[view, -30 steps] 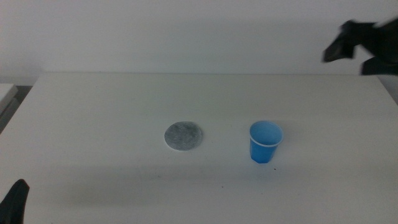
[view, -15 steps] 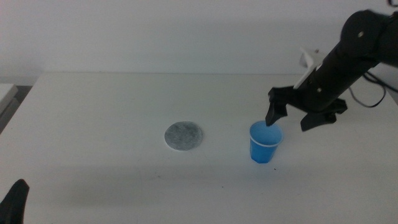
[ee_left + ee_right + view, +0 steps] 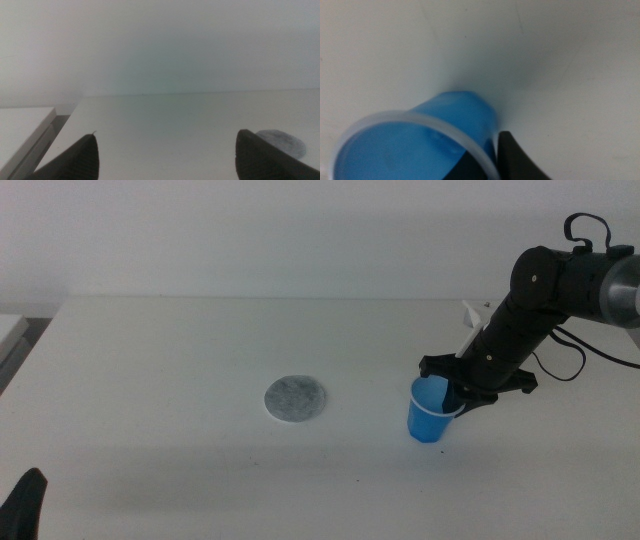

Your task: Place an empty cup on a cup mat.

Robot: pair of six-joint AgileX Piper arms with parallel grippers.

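The blue cup (image 3: 428, 416) with a thin white rim stands on the white table, right of centre, tipped slightly. My right gripper (image 3: 453, 394) comes in from the right and is at the cup's rim. In the right wrist view one dark jaw is outside the cup (image 3: 445, 125) wall and the other shows just inside, and the gripper (image 3: 493, 152) is shut on the rim. The round mottled grey cup mat (image 3: 296, 398) lies flat to the cup's left, apart from it. My left gripper (image 3: 22, 505) waits open at the near left corner; its view shows the mat (image 3: 281, 142).
The white table (image 3: 180, 340) ends at a pale wall behind. A white block (image 3: 22, 127) lies past the table's left edge. A black cable (image 3: 565, 365) loops from the right arm.
The right arm came in from the back right, lowered onto the cup and closed on its rim. The cup shifted slightly right and tipped. The left gripper has not moved.
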